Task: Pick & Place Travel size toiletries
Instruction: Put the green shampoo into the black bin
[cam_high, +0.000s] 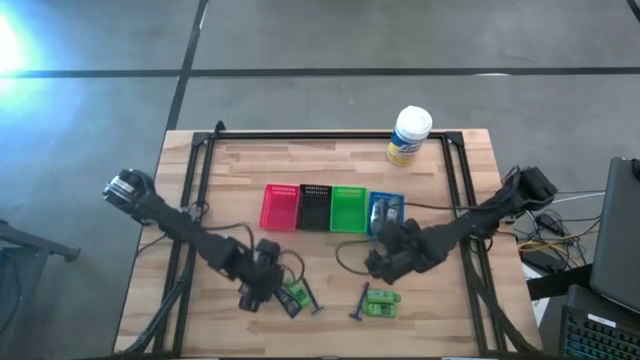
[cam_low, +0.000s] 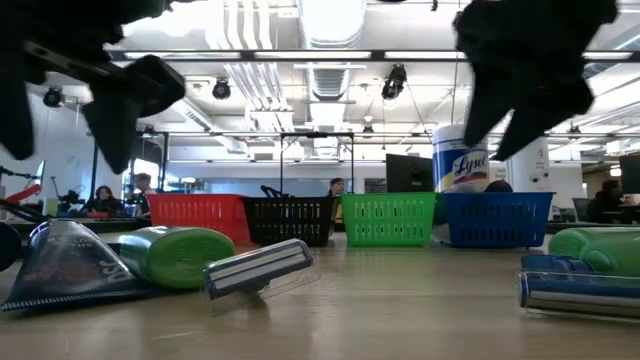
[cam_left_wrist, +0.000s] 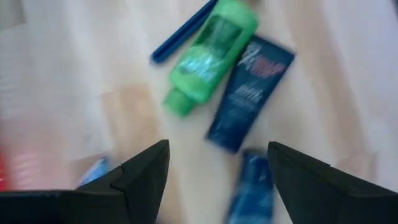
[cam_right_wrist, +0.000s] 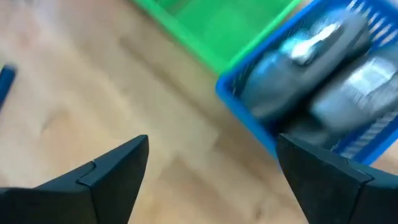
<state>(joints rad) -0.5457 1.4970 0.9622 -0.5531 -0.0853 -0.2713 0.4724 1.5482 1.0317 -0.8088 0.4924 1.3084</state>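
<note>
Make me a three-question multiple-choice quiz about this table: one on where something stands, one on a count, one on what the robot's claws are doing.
1. Where is the white wipes canister?
A. In the red basket
B. At the table's far edge, behind the baskets
C. Between the two arms

2. How many baskets stand in the row?
A. Two
B. Four
C. Six

3. What is the right gripper doing?
A. Open, empty, beside the blue basket
B. Shut on a razor
C. Shut on a green bottle

Answers: 1 B, the high view shows it behind the row. 2 B, red, black, green and blue. 3 A, its wrist view shows spread fingers with nothing between them.
</note>
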